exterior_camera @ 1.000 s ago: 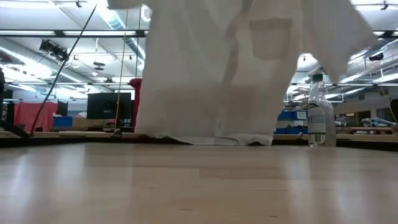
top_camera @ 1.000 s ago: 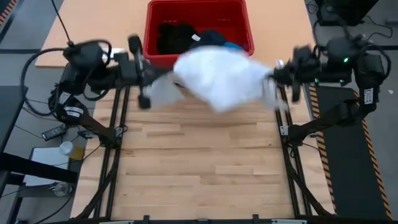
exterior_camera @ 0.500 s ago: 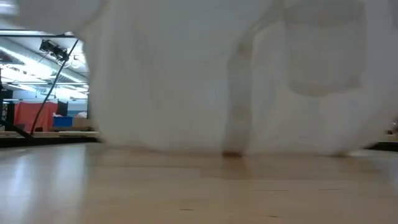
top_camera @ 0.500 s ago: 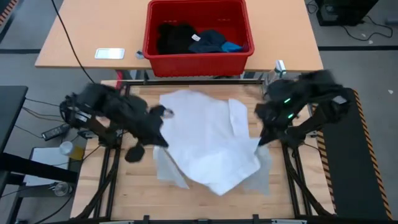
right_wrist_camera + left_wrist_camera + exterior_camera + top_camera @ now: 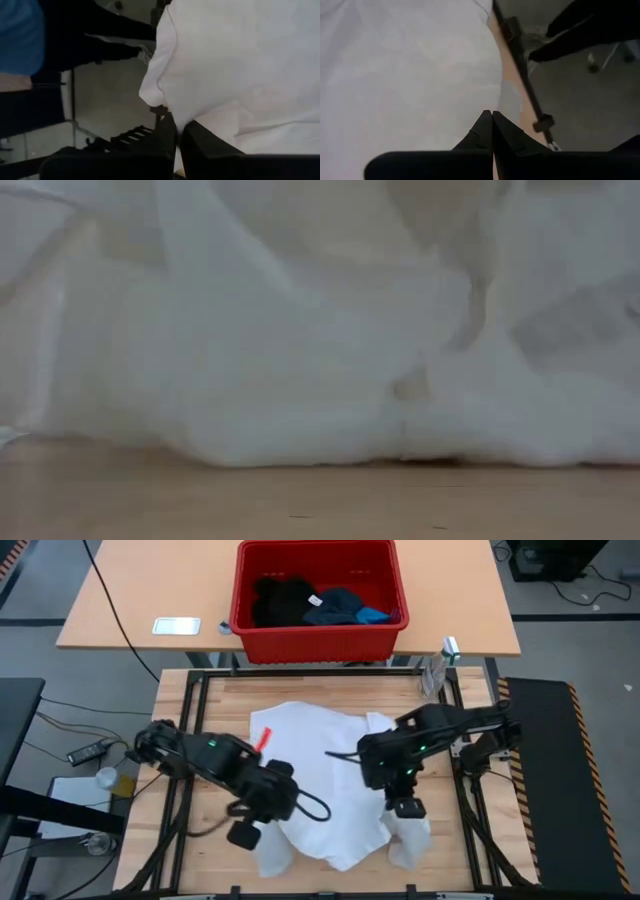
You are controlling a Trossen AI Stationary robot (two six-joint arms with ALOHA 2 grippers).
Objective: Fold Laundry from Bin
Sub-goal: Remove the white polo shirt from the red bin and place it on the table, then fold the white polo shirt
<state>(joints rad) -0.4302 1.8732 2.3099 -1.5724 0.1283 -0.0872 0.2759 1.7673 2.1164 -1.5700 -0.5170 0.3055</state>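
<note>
The large white garment (image 5: 330,775) lies partly on the wooden table, its near part held up by my grippers, and fills the low view (image 5: 300,330). My left gripper (image 5: 245,832) is shut at its near left part. My right gripper (image 5: 405,808) is shut at its near right part. The red bin (image 5: 240,600) stands beyond the table's far edge. In it lie the black garment (image 5: 280,598), the dark navy one with a white tag (image 5: 335,605) and the small bright blue one (image 5: 375,614). My left gripper pinches the white garment at its edge (image 5: 481,100) between its two shut fingers, near the garment's near left corner. The garment hangs from the fingers. My right gripper pinches a fold at the white garment's near right edge (image 5: 186,111) between its two fingers. A flap (image 5: 410,840) of cloth hangs past the fingers.
A phone (image 5: 176,626) lies on the far table to the bin's left. A clear bottle (image 5: 437,665) stands at the table's far right corner. Black frame rails (image 5: 190,740) run along the table's left and right sides. Bare wood shows along the near edge.
Both grippers have swung from high up by the bin toward the table's near edge and down. The white garment, which hung stretched between them in the air, now lies only partly on the table, with its near part still held up close to the low camera.
</note>
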